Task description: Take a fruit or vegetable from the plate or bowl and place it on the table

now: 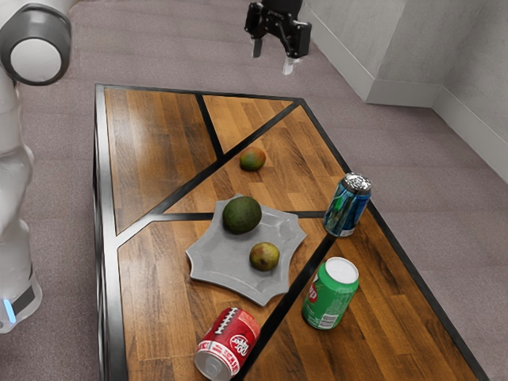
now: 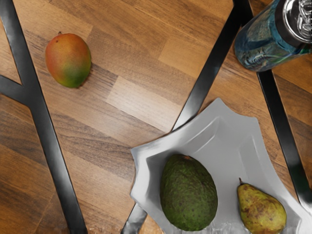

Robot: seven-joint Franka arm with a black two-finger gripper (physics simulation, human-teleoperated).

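gripper [image 1: 272,63] raised above tabletop level, open, fingers well apart. mango [image 2: 68,60], orange-red and green, sits on bare wood of table [image 1: 151,135], apart from grey plate [image 1: 208,255]. avocado [image 2: 189,193] and pear [image 2: 262,208] on plate, near each other. blue can [image 1: 347,208] and green can [image 1: 330,298] upright near plate; red can [image 1: 230,340] on its side.

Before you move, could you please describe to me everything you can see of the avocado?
The avocado is dark green and egg-shaped, with rough, faintly mottled skin and a small brownish mark at its narrower end. It looks whole and uncut. It lies on its side on the gray plate, beside the pear with a gap between them. I see only the plate touching it; my fingers are open and away from it.
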